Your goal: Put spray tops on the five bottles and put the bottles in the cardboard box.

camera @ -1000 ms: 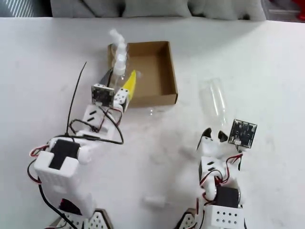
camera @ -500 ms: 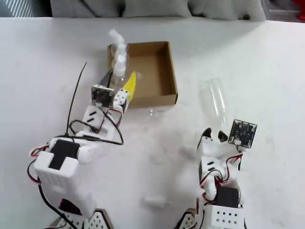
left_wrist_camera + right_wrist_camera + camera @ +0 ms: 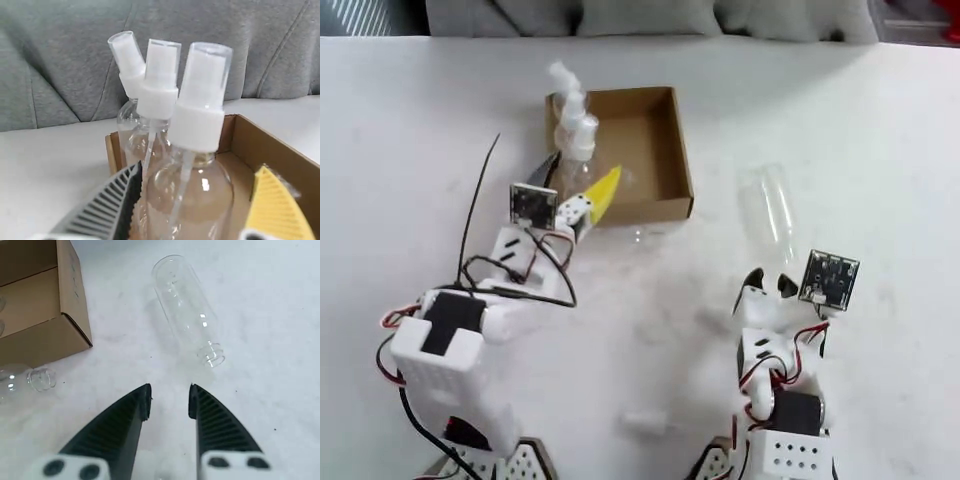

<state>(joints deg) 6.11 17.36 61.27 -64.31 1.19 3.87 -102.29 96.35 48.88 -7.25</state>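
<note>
My left hand is released, straddling the nearest of three clear spray-topped bottles at the brown cardboard box's left wall. My right hand, parted and empty, is near a capless clear bottle lying on the bench.

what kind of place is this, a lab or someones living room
Probably a room at home or an office corner: a grey sofa back stands behind the white table that bears two small robot arms.
</note>
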